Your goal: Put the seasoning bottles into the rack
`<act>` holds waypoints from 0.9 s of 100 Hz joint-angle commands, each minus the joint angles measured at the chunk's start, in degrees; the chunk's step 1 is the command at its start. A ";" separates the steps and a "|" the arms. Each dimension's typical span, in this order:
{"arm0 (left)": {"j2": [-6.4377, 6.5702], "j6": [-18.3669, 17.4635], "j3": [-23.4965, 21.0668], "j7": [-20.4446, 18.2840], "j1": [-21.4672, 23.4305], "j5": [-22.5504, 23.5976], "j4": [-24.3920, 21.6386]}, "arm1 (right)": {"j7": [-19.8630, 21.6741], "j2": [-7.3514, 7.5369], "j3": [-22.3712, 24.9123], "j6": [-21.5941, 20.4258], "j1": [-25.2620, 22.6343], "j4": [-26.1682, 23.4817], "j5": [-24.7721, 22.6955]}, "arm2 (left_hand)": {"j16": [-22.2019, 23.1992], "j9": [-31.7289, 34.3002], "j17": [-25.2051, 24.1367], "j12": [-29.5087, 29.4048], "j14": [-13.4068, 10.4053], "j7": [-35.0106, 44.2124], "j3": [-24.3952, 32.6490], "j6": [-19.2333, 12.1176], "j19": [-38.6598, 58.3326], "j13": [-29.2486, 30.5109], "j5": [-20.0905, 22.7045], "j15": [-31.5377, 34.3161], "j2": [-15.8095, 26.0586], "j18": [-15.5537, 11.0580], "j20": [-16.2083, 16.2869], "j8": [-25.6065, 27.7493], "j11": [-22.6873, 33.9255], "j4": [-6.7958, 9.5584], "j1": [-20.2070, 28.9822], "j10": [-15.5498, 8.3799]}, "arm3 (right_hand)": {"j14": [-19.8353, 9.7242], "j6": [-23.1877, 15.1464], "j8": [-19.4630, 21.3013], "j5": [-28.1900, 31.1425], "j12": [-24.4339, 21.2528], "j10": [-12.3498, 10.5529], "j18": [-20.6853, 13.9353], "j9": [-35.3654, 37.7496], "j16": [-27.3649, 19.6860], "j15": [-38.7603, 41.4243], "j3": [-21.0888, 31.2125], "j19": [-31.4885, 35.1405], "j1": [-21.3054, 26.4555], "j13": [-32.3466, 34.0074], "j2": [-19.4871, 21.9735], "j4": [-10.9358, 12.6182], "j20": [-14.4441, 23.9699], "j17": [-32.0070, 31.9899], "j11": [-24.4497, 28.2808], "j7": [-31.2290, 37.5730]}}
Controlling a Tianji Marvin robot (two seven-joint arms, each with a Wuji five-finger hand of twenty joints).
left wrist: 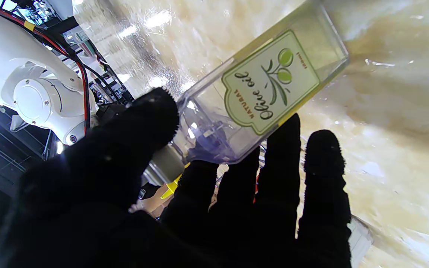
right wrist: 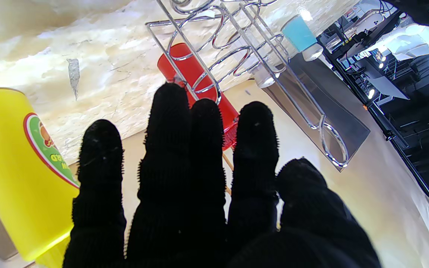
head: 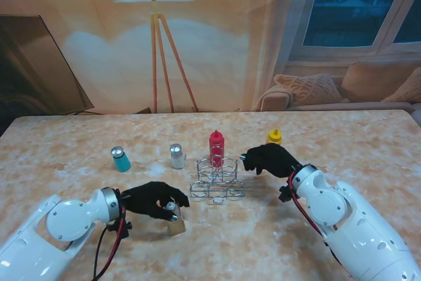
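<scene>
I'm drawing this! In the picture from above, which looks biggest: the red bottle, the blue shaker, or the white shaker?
1. Red bottle, clearly biggest.
2. Blue shaker and white shaker look about equal, so I won't rank them.

Seasoning bottles around a wire rack (head: 218,181) on the marble table.

The red bottle (head: 216,147) stands upright just behind the rack. The yellow bottle (head: 274,138) stands just right of it. A white shaker (head: 177,156) and a teal shaker (head: 120,159) stand left. The olive oil bottle (left wrist: 270,83), clear with a green label, tilts nearer me.
</scene>
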 commanded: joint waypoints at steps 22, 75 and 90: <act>-0.41 0.78 0.66 0.22 -0.10 1.28 0.13 | 0.87 -0.22 -0.17 0.13 -0.45 -0.14 -0.09 | 2.93 5.42 2.64 -0.34 -2.71 9.35 -2.33 -4.98 4.14 5.42 3.21 4.12 -0.44 -1.79 1.39 4.14 3.75 -3.16 8.79 -3.65 | -0.87 -1.66 -0.62 -0.61 1.19 -0.82 0.37 -0.34 1.76 -0.27 -0.34 -0.20 -0.15 -0.04 -0.42 -0.73 1.26 -0.41 -0.16 0.26; -1.01 1.30 1.15 2.54 -0.24 1.30 0.32 | 0.98 -0.22 -0.21 0.26 -0.41 -0.12 0.05 | 11.89 21.50 8.65 15.91 -5.43 33.35 -13.45 -14.09 9.05 13.85 5.87 6.55 1.03 -3.75 1.35 -2.31 -6.18 -2.63 23.00 -9.08 | -0.82 -1.59 -0.60 -0.57 1.20 -0.95 0.31 -0.32 1.73 -0.33 -0.33 -0.22 -0.13 -0.14 -0.38 -0.71 1.23 -0.39 -0.13 0.25; -1.17 1.02 1.25 3.32 -0.30 1.45 0.34 | 0.98 -0.22 -0.21 0.26 -0.41 -0.13 0.06 | 12.31 22.41 9.37 15.98 -5.62 34.24 -12.78 -14.63 9.20 14.84 6.22 6.82 1.64 -3.83 1.31 -1.92 -5.83 -2.23 24.35 -9.24 | -0.79 -1.59 -0.59 -0.56 1.19 -0.91 0.24 -0.34 1.74 -0.29 -0.32 -0.24 -0.08 -0.11 -0.43 -0.70 1.21 -0.36 -0.14 0.26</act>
